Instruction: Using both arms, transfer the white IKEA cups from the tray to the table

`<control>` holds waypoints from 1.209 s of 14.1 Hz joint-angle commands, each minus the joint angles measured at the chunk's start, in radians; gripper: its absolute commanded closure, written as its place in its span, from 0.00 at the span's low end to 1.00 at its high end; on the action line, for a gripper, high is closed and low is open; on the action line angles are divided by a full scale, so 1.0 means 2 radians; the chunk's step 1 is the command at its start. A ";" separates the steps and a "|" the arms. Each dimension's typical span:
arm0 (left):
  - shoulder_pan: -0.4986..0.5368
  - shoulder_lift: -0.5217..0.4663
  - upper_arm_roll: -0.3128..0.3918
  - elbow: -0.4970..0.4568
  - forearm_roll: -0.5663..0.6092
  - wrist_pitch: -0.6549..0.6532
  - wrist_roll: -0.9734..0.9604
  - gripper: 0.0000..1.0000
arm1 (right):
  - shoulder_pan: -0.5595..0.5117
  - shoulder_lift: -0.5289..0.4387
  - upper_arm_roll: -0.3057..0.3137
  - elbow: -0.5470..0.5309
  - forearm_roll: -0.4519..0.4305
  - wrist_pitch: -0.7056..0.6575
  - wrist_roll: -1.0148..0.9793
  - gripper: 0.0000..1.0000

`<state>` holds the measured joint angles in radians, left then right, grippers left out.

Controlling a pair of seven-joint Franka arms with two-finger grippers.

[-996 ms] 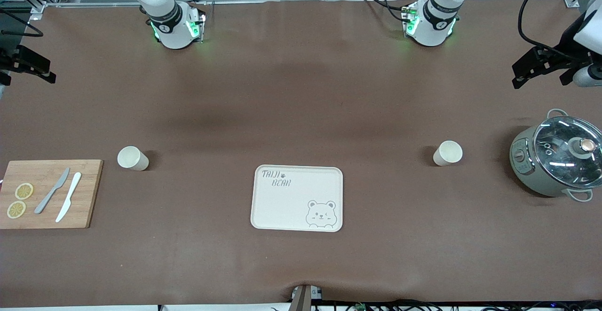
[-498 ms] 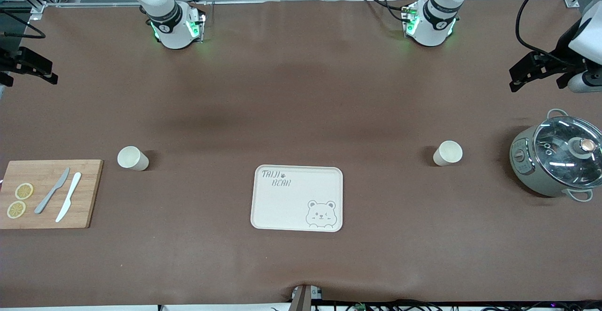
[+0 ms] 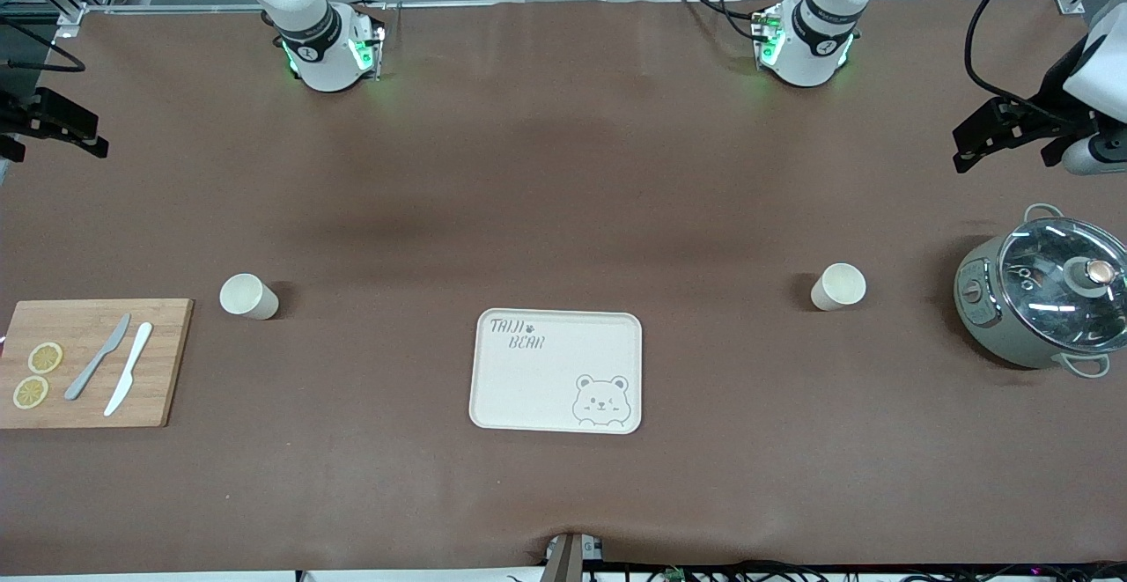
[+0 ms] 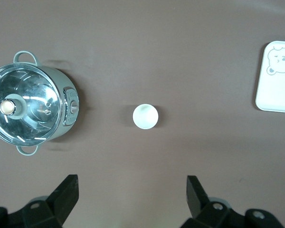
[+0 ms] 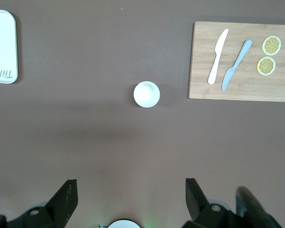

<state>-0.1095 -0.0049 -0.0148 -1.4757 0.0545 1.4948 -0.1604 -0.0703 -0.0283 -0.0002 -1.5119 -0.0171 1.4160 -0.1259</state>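
Two white cups stand upright on the brown table. One cup [image 3: 249, 296] is beside the cutting board, toward the right arm's end; it also shows in the right wrist view [image 5: 147, 94]. The other cup [image 3: 838, 287] is beside the pot, toward the left arm's end; it also shows in the left wrist view [image 4: 145, 116]. My left gripper [image 4: 133, 190] is open and empty, high over bare table at its end [image 3: 990, 131]. My right gripper [image 5: 131, 192] is open and empty, high over the table's other end [image 3: 57, 122].
A cream bear-printed tray [image 3: 556, 371] lies between the cups, nearer the front camera. A bamboo cutting board [image 3: 88, 362] holds two knives and lemon slices. A grey-green pot with a glass lid [image 3: 1043, 300] stands at the left arm's end.
My left gripper has barely moved. The right gripper has barely moved. The cups and tray have not moved.
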 commanded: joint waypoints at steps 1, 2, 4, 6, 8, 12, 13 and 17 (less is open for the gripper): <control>0.000 0.000 0.001 0.001 -0.010 0.002 -0.001 0.00 | -0.001 -0.010 -0.001 -0.010 0.006 0.001 0.003 0.00; 0.001 0.000 0.001 0.001 -0.010 0.002 -0.001 0.00 | -0.001 -0.010 -0.001 -0.010 0.006 0.001 0.003 0.00; 0.002 0.001 0.001 0.002 -0.010 0.004 0.000 0.00 | -0.001 -0.010 -0.001 -0.010 0.006 0.001 0.003 0.00; 0.001 0.006 0.000 0.002 -0.010 0.012 -0.001 0.00 | -0.001 -0.010 -0.001 -0.010 0.006 0.001 0.003 0.00; -0.001 0.008 0.001 0.002 -0.010 0.013 -0.001 0.00 | -0.001 -0.010 -0.001 -0.010 0.006 0.001 0.003 0.00; -0.001 0.008 0.000 0.002 -0.010 0.013 -0.001 0.00 | -0.001 -0.010 -0.001 -0.010 0.006 0.001 0.004 0.00; -0.001 0.007 0.000 0.002 -0.010 0.013 -0.001 0.00 | -0.001 -0.010 -0.001 -0.010 0.006 0.001 0.004 0.00; 0.001 0.005 0.000 -0.001 -0.010 0.013 0.003 0.00 | -0.002 -0.010 -0.001 -0.010 0.006 0.000 0.004 0.00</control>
<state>-0.1089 0.0138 -0.0148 -1.4750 0.0545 1.5141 -0.1604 -0.0703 -0.0283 -0.0007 -1.5129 -0.0171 1.4156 -0.1259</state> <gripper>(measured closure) 0.000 0.000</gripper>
